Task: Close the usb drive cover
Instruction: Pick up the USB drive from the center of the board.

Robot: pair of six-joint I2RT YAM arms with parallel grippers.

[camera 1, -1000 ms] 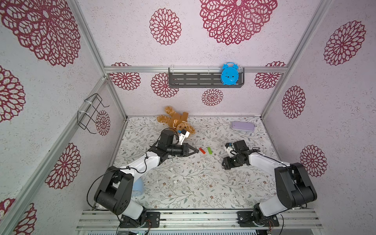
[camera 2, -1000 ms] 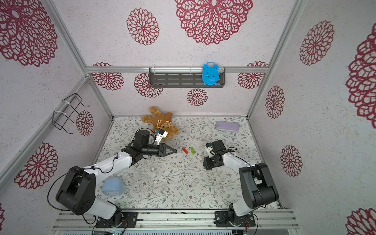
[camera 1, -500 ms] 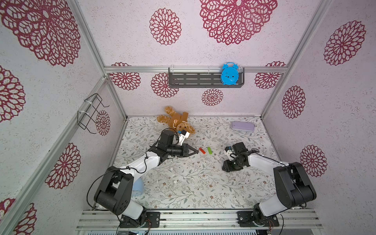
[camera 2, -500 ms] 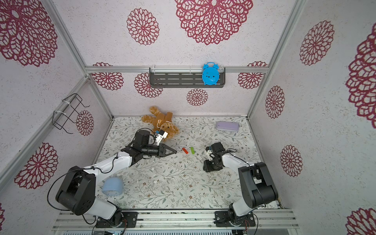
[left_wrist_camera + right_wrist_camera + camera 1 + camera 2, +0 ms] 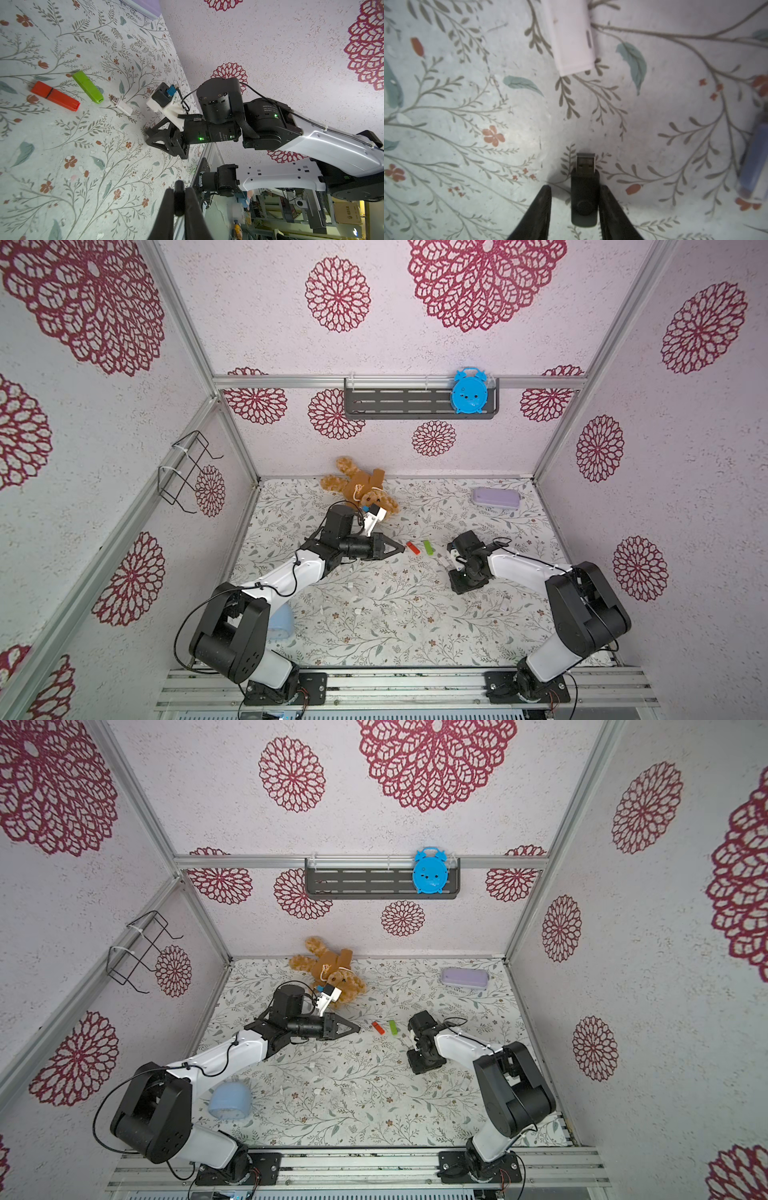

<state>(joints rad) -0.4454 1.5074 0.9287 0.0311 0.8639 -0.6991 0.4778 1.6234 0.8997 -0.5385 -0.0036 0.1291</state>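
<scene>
Black usb drive (image 5: 584, 199) lies ungripped inside the part-open right gripper (image 5: 575, 188); left gripper (image 5: 179, 190) closed.

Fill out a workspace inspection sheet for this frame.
Surface: floral mat, flat, with small white flecks scattered on it.
Job's things: black swivel USB drive flat on the mat, connector exposed, cover not closed.
Clutter: red USB drive, green USB drive, white USB drive with bare connector; teddy bear, purple case, pale blue cup.
Grippers: right gripper open, straddling the black drive, a gap at one finger; left gripper shut, off the drives.
Cables: right-arm cable and left-arm cable loop clear of the drives.
Surroundings: blue alarm clock on wall shelf; wire rack on the side wall.
</scene>
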